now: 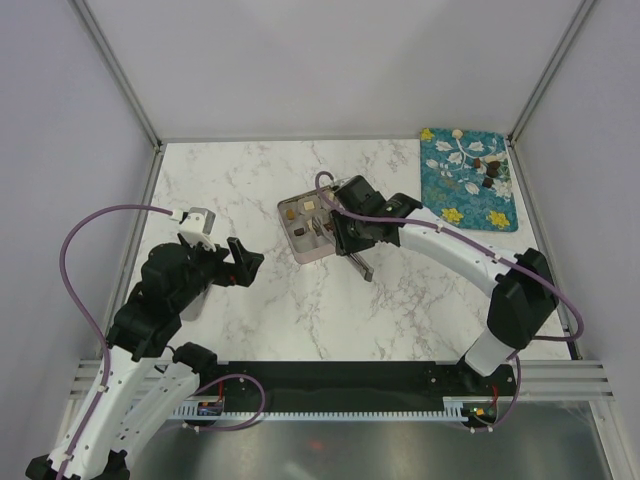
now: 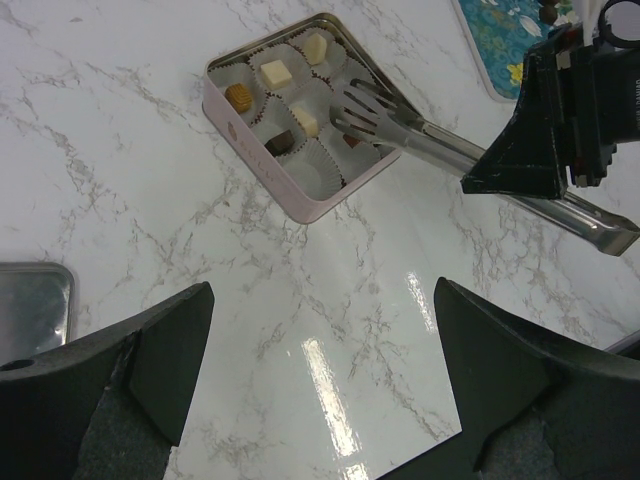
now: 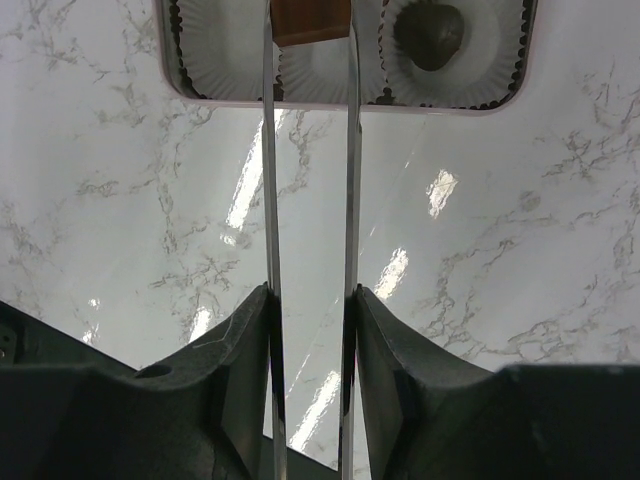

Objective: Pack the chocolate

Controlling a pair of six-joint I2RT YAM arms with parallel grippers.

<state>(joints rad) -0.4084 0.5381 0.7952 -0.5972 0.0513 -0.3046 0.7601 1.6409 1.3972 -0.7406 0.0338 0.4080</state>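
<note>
Steel tongs (image 3: 268, 200) rise from the right gripper (image 3: 312, 300) at the frame's bottom, squeezed narrow. Their blades pinch a brown square chocolate (image 3: 310, 20) at the top edge, over the paper cups (image 3: 225, 50) of the pink tin (image 3: 340, 103). We see its lower edge lying crosswise; cropped, no long axis shows. A dark round piece (image 3: 430, 35) sits upper right.

My right fingers (image 3: 240, 380) are matt black plastic, faintly grainy. The tongs (image 2: 430, 135) between them are polished metal, mirror-bright. The bench (image 2: 330, 340) is smooth and glossy with a marble pattern, and the lamps glare off it. The tin (image 2: 255, 150) has pink painted walls with a soft sheen, and its cups (image 2: 318, 168) are pleated white paper. The chocolate (image 3: 310, 18) looks matt. The mat (image 1: 470, 200) looks like printed cloth.
</note>
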